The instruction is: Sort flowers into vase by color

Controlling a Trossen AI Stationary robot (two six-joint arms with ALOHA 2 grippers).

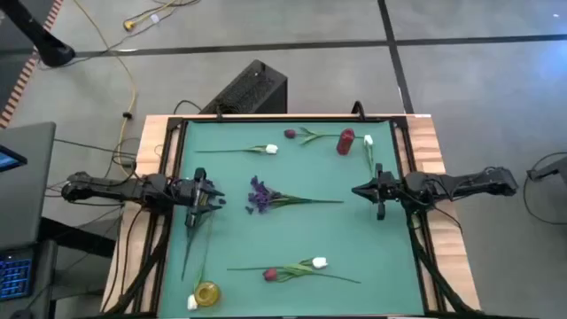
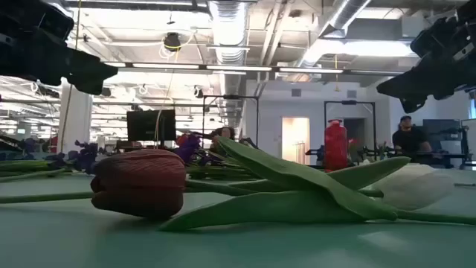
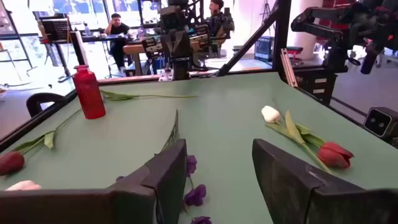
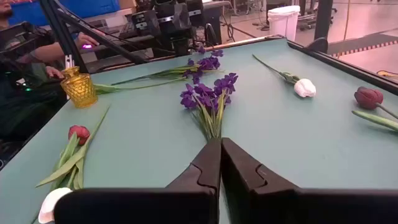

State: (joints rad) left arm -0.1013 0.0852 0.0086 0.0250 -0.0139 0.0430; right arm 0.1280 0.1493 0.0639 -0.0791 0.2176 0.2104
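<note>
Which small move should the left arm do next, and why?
Probably lower the left gripper and close on the green stem below it. Its fingers stand apart with nothing between them, while the right gripper, shut and empty, waits near the right edge.

The table (image 1: 354,239) wore a matt green mat inside pale wood edging. On it, the yellow vase (image 1: 205,293) looked like faceted glass, the red vase (image 1: 345,142) glossy, the flowers (image 1: 292,270) fabric-like.

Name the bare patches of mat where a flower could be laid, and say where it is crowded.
Free: the stretch between the purple sprig and the red-and-white tulip pair; also the strip between the yellow vase and that pair. Crowded: the far edge, around the red vase.
</note>
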